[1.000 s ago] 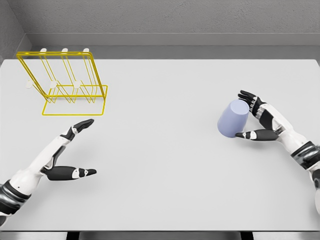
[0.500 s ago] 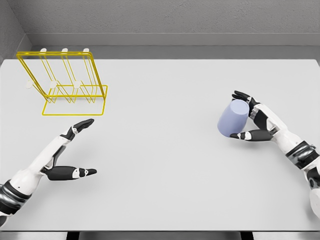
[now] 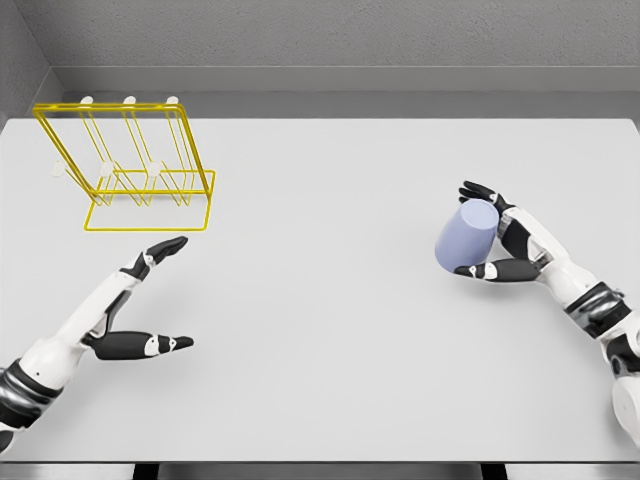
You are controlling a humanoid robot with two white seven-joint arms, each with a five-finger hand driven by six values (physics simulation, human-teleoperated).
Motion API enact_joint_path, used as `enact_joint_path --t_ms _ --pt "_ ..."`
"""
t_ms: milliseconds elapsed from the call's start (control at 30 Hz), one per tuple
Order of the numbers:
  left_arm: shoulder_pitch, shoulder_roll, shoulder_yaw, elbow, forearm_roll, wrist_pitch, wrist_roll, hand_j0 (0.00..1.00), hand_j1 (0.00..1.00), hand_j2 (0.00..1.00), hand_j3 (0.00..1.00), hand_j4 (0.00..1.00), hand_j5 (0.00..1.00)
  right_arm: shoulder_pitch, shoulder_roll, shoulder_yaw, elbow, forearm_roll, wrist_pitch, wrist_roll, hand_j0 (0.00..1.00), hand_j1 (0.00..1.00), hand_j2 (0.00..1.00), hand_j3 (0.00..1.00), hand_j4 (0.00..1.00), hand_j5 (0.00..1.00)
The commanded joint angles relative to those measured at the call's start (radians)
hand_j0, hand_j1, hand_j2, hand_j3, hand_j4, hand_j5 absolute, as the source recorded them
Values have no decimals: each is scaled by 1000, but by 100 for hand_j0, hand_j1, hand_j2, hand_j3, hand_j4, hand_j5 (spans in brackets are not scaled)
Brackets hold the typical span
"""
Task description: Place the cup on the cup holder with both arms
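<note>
A pale blue cup [image 3: 466,238] stands upside down and slightly tilted on the right part of the white table [image 3: 330,300]. My right hand [image 3: 492,232] wraps it from the right, fingers behind its top and thumb [image 3: 490,270] against its lower rim. The yellow wire cup holder [image 3: 130,165] with white-tipped pegs stands at the far left of the table. My left hand [image 3: 150,295] lies low on the left, below the holder, fingers spread and holding nothing.
A grey wall runs behind the table's far edge. The table's front edge lies just below both forearms.
My right hand has slid a little to the left and closed in around the cup. The left arm has not moved.
</note>
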Motion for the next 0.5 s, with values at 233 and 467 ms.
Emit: enact_joint_path --t_ms 233,467 --pt "0 0 0 -2 12 0 5 100 100 100 100 100 100 3 7 3 4 7 -2 2 100 100 100 100 100 100" --pt "-2 0 2 0 6 0 97 100 100 100 100 100 100 3 10 -5 -4 -2 -2 2 56 56 56 56 56 56"
